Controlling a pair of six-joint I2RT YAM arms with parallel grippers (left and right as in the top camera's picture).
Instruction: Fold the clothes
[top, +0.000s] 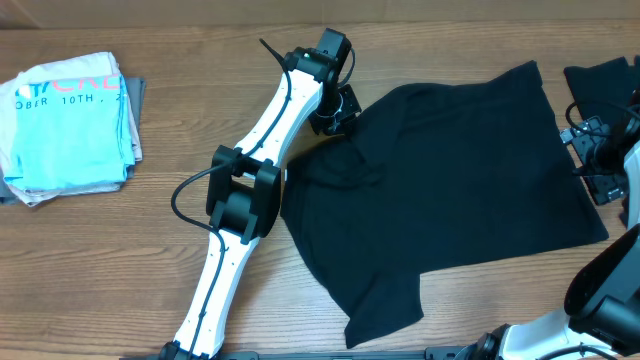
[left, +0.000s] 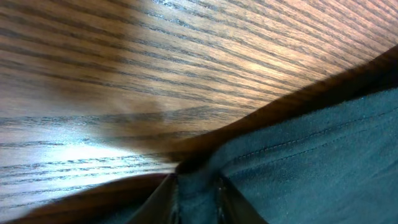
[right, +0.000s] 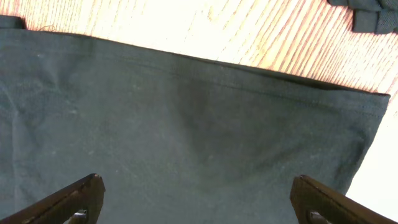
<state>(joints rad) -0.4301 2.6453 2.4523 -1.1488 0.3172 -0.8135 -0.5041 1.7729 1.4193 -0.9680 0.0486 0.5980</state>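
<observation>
Overhead, the black T-shirt (top: 450, 180) lies right of the table (top: 120, 250) centre, long axis left-right, hem toward the right edge. My left claw (top: 335, 120) pinches its collar end; my right claw (right: 196, 183) gapes over the hem.

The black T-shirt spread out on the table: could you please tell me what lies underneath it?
Only the wooden table shows, running out from beneath the black T-shirt around its edges. Anything directly under the fabric is covered and cannot be seen.
</observation>
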